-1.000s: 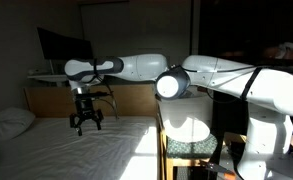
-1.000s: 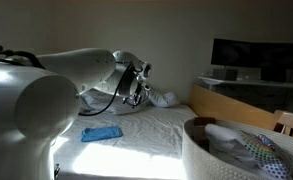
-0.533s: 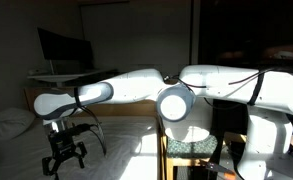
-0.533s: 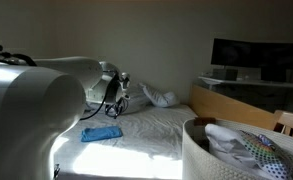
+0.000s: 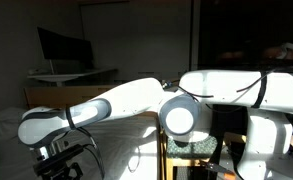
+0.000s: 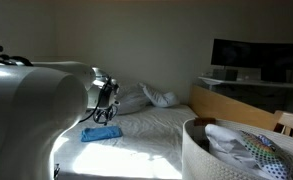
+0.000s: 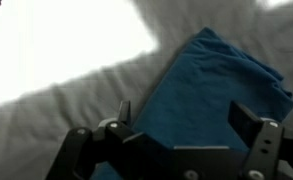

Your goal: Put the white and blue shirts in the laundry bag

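The blue shirt [image 7: 211,85] lay on the wrinkled white bed sheet [image 7: 46,60] as a flat, folded piece of soft cloth, roughly rectangular and faintly creased. In the wrist view its long axis ran from 7 o'clock up to 1 o'clock, with its far corner pointing toward 2 o'clock. In an exterior view the blue shirt [image 6: 101,133] stretched nearly from 9 to 3 o'clock just beyond a sunlit patch. The gripper [image 7: 184,110], dark and blocky, hung over the shirt with its two fingers spread wide and nothing between them. It was not touching the cloth. The laundry bag [image 6: 198,158], a round white fabric tub with a rolled rim, stood well apart at 4 o'clock from the shirt, with pale cloth heaped inside.
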`<act>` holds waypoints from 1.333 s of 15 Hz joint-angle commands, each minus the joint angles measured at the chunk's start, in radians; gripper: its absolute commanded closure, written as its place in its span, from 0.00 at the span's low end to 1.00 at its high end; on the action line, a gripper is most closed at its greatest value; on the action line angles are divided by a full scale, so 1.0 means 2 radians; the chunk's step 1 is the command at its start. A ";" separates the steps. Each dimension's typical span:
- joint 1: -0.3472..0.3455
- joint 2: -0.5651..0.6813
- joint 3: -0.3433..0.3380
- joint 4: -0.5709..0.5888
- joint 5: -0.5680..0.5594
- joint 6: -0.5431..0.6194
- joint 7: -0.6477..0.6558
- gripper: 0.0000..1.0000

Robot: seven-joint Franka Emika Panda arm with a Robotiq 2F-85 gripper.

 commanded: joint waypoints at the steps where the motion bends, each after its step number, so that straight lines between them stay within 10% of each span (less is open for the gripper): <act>1: -0.002 0.000 0.004 0.002 -0.004 -0.001 0.001 0.00; 20: 0.021 0.004 -0.042 -0.068 -0.050 0.088 0.044 0.00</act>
